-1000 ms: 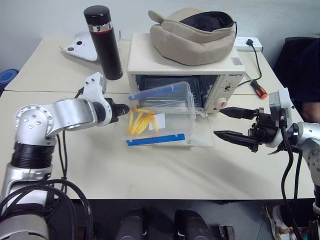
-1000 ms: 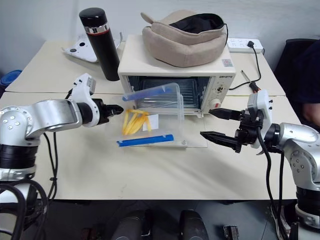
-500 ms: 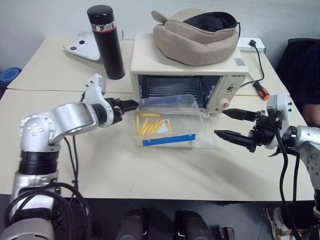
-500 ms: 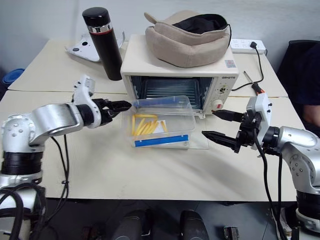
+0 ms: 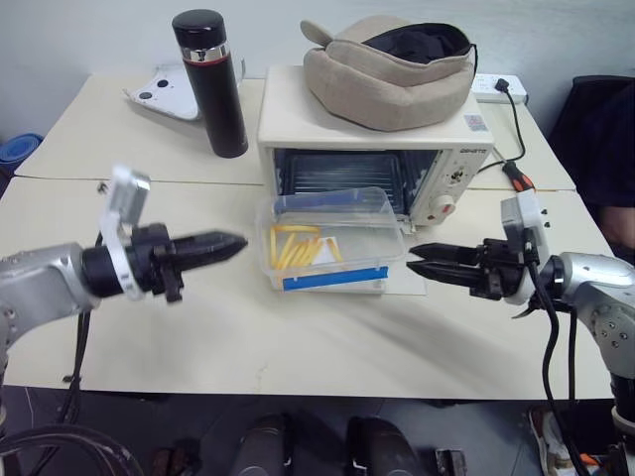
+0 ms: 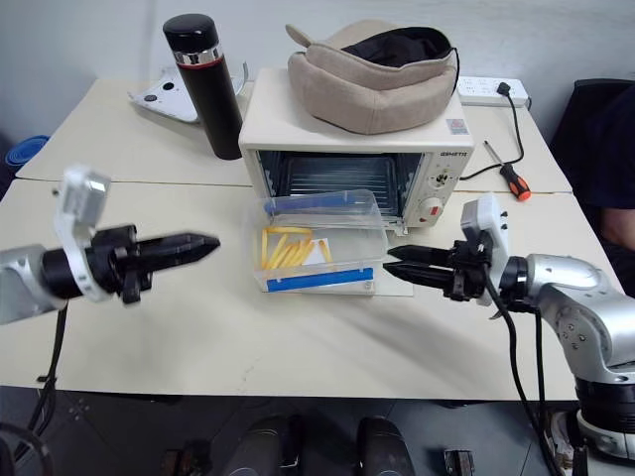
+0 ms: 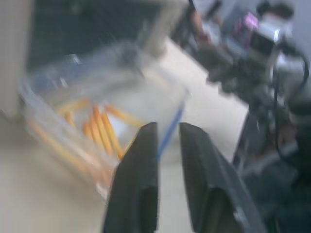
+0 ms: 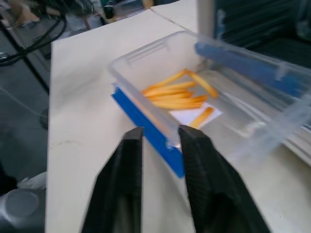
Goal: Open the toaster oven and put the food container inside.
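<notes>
The cream-white toaster oven (image 5: 456,178) stands at the back of the table with its glass door (image 5: 412,284) folded down flat. The clear food container (image 5: 327,243), with blue clips and yellow food strips, lies level on that door just in front of the oven's opening. My left gripper (image 5: 238,241) hovers to the container's left, shut and empty, pointing at it across a short gap. My right gripper (image 5: 415,256) points at the container's right end from close by, its fingers (image 8: 127,165) drawn almost together with nothing between them.
A black thermos (image 5: 210,79) stands left of the oven, with a white device (image 5: 164,94) behind it. A beige cushion (image 5: 387,59) rests on the oven's top. A power strip (image 5: 496,87) and a screwdriver (image 5: 514,177) lie at the back right.
The container went from tipped up to lying flat on the door. My left gripper let it go, pulled back to the left and shut. My right gripper closed and edged toward the container.
</notes>
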You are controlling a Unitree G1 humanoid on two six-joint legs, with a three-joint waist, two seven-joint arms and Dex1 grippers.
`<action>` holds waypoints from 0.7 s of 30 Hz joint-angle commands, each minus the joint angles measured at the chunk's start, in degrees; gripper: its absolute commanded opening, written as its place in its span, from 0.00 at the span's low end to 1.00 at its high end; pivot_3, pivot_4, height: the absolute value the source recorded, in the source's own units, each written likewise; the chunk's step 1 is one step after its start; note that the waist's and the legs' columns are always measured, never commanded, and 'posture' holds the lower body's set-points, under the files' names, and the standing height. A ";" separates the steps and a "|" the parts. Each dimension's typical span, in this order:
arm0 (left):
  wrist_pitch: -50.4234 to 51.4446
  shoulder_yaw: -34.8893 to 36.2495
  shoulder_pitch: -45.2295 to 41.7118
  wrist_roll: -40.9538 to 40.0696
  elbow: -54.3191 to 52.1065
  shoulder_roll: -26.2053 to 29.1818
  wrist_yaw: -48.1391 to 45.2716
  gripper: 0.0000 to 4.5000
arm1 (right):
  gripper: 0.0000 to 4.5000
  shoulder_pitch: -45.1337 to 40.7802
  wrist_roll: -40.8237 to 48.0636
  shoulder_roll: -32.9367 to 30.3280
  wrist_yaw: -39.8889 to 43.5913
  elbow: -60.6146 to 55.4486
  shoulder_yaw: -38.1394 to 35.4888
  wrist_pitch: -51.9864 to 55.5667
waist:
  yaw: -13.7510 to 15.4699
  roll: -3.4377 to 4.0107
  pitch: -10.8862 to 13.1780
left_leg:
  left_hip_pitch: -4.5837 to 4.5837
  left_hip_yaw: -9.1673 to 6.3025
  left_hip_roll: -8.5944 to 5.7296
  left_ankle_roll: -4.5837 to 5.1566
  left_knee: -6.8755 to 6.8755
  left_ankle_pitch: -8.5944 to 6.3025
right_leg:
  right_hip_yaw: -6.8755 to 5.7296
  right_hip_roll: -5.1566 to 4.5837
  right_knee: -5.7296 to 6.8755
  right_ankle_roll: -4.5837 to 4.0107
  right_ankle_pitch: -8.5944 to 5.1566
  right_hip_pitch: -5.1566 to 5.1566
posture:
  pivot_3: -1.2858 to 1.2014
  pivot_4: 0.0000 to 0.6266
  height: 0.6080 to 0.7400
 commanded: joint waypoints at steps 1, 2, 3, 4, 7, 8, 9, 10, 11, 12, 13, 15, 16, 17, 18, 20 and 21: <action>-7.68 -5.47 4.63 15.38 -5.97 3.54 -9.13 0.00 | 0.02 1.23 -1.89 0.28 1.41 -3.86 4.88 -1.23 | -0.04 0.01 0.00 | 0.02 0.00 -0.01 -0.02 -0.04 -0.01 | 0.00 -0.03 -0.01 -0.01 0.00 0.00 | 0.52 0.24 1.00; -9.91 -8.25 4.63 19.76 -5.99 3.34 -9.02 0.00 | 0.02 1.31 -4.08 0.65 1.03 -3.83 7.05 -2.52 | 0.08 0.01 -0.01 | 0.02 0.02 -0.02 -0.02 -0.07 -0.03 | 0.03 -0.06 -0.02 -0.02 -0.01 -0.01 | 0.52 0.24 1.00; -11.87 -10.81 4.26 23.85 -5.84 2.92 -8.75 0.00 | 0.02 1.27 -5.94 1.07 0.56 -3.62 8.74 -3.70 | 0.11 0.01 0.00 | 0.02 0.00 -0.03 -0.07 -0.08 -0.07 | 0.03 -0.08 -0.03 -0.03 -0.01 -0.01 | 0.52 0.24 1.00; -13.02 -13.79 2.98 27.70 -5.08 1.73 -7.24 0.00 | 0.02 0.93 -8.43 1.94 -0.69 -2.82 10.59 -5.07 | 0.13 0.01 0.00 | 0.01 -0.01 -0.02 -0.20 -0.08 -0.16 | 0.02 -0.09 -0.03 -0.03 0.00 -0.01 | 0.52 0.24 1.00; -14.04 -20.31 -2.65 34.94 -2.09 -4.74 -2.63 0.00 | 0.02 -0.30 -15.41 5.13 -5.71 0.63 14.75 -7.67 | 0.23 0.02 -0.01 | 0.00 -0.03 -0.02 -0.28 -0.07 -0.25 | 0.02 -0.14 -0.02 -0.06 0.01 -0.02 | 0.52 0.24 1.00; -14.34 -21.80 -4.41 36.90 -1.29 -7.26 -1.15 0.00 | 0.02 -0.39 -16.54 6.14 -6.65 1.14 15.42 -8.22 | 0.31 0.02 -0.01 | -0.02 -0.03 -0.02 -0.19 -0.05 -0.22 | 0.01 -0.14 0.00 -0.06 0.01 -0.02 | 0.52 0.24 1.00; -14.63 -22.79 -6.16 38.55 -0.50 -10.04 0.62 0.00 | 0.02 -0.47 -17.08 7.30 -7.43 1.41 15.75 -8.58 | 0.31 0.02 -0.01 | -0.03 -0.04 -0.02 0.03 -0.04 -0.12 | 0.00 -0.15 0.00 -0.06 0.02 -0.01 | 0.52 0.24 1.00; -14.35 -23.24 -7.66 39.56 0.14 -12.62 2.23 0.00 | 0.02 -0.63 -17.40 8.47 -8.22 1.65 15.76 -9.08 | 0.32 0.01 -0.01 | -0.05 -0.04 -0.03 0.07 -0.02 -0.12 | -0.01 -0.15 0.01 -0.05 0.02 -0.02 | 0.52 0.24 1.00; -14.39 -23.61 -8.80 40.72 0.38 -14.75 3.55 0.00 | 0.02 -0.91 -17.84 9.70 -9.28 1.98 15.54 -9.58 | 0.31 0.01 -0.01 | -0.07 -0.05 -0.03 0.10 -0.01 -0.12 | -0.03 -0.15 0.02 -0.04 0.02 -0.02 | 0.52 0.24 1.00; -14.40 -23.82 -9.70 41.71 0.34 -16.61 4.66 0.00 | 0.02 -1.17 -18.35 10.95 -10.57 2.35 15.12 -10.15 | 0.30 0.01 -0.01 | -0.09 -0.06 -0.03 0.12 0.00 -0.11 | -0.06 -0.14 0.08 -0.04 0.02 -0.02 | 0.52 0.24 1.00; -13.94 -23.75 -10.38 42.16 0.04 -18.35 5.68 0.00 | 0.02 -1.55 -19.04 12.31 -12.30 2.95 14.58 -10.67 | 0.23 0.01 -0.01 | -0.12 -0.07 -0.02 0.13 0.01 -0.10 | -0.08 -0.12 0.10 -0.02 0.03 -0.02 | 0.52 0.24 1.00; -13.30 -23.52 -11.63 42.57 -0.81 -21.62 7.44 0.00 | 0.02 -3.90 -21.85 16.30 -18.66 6.07 13.82 -11.14 | -0.21 0.00 -0.02 | -0.12 -0.04 -0.02 0.17 0.02 -0.08 | -0.08 -0.10 0.15 0.01 0.05 0.00 | 0.52 0.24 1.00; -12.80 -23.23 -12.34 42.67 -0.75 -23.37 8.60 0.00 | 0.02 -5.28 -23.28 18.19 -21.57 7.82 13.73 -11.16 | -0.44 0.00 -0.02 | -0.11 -0.03 -0.01 0.18 0.07 -0.07 | -0.08 -0.09 0.17 0.02 0.05 0.01 | 0.52 0.24 1.00; -12.54 -23.03 -12.93 42.98 -0.49 -24.76 9.43 0.00 | 0.02 -6.27 -24.44 19.43 -23.23 9.05 13.83 -11.53 | -0.67 0.00 -0.02 | -0.11 -0.04 -0.01 0.18 0.09 -0.04 | -0.09 -0.09 0.20 0.03 0.06 0.01 | 0.52 0.24 1.00; -12.62 -22.90 -13.72 43.73 0.24 -26.32 10.62 0.00 | 0.02 -7.04 -25.31 20.35 -23.91 10.01 14.07 -12.35 | -0.89 0.00 -0.02 | -0.11 -0.05 -0.01 0.18 0.14 -0.02 | -0.10 -0.09 0.28 0.04 0.06 0.01 | 0.52 0.24 1.00; -12.73 -22.52 -15.59 45.25 2.39 -29.71 13.45 0.00 | 0.02 -8.75 -26.83 22.13 -25.13 12.09 14.32 -14.34 | -1.00 0.00 -0.02 | -0.10 -0.07 -0.01 0.16 0.16 0.00 | -0.10 -0.09 0.37 0.04 0.06 0.01 | 0.52 0.24 1.00; -12.99 -22.45 -16.60 46.35 3.60 -31.19 14.90 0.00 | 0.02 -9.92 -27.46 23.11 -26.12 13.56 14.24 -15.06 | -1.02 -0.01 -0.02 | -0.09 -0.07 -0.02 0.16 0.16 0.00 | -0.11 -0.09 0.40 0.04 0.06 0.01 | 0.52 0.24 1.00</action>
